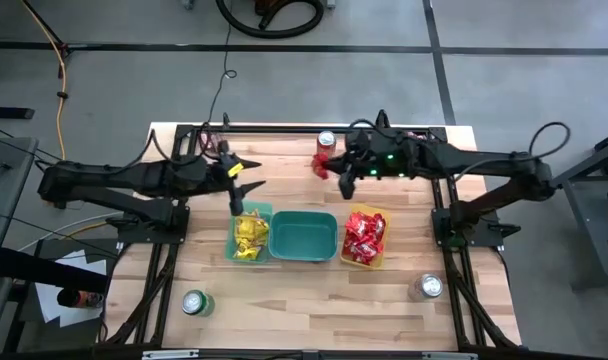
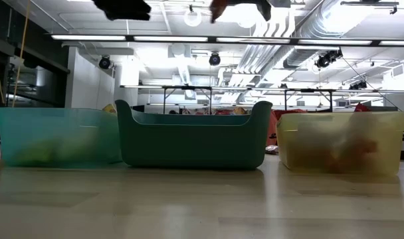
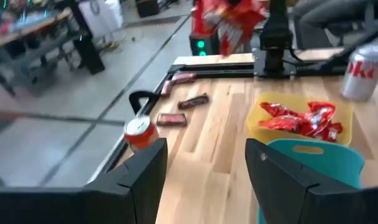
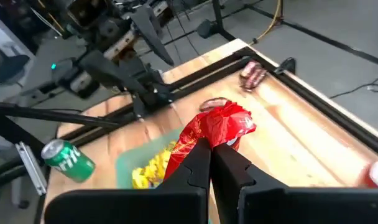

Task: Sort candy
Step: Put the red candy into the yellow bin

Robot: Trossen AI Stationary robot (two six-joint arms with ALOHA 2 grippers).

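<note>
My right gripper (image 1: 334,168) is shut on red packets (image 4: 221,127) and hovers above the far side of the table, near a red can (image 1: 326,140). My left gripper (image 1: 242,185) is open and holds nothing. It hangs just beyond the green bin (image 1: 236,250), where yellow packets (image 1: 250,233) lie. More red packets (image 1: 365,236) fill the yellow bin (image 1: 384,262). Between the two stands a teal bin (image 1: 304,236). Dark brown bars (image 3: 193,99) lie flat on the wood near the far edge, close to the red can (image 3: 139,132). My right gripper pinches a bunch of red packets between its two fingers, which come at it from the side. How many packets, I cannot tell. The crumpled wrappers (image 4: 204,138) stick out past the fingertips. The bunch (image 3: 229,18) is lifted clear of the table.
A green can (image 1: 194,302) stands near the left near corner and a silver can (image 1: 427,287) near the right near corner. Black rails frame the table. In the low view the three bins (image 2: 192,136) stand in a row, with bare wood on their near side.
</note>
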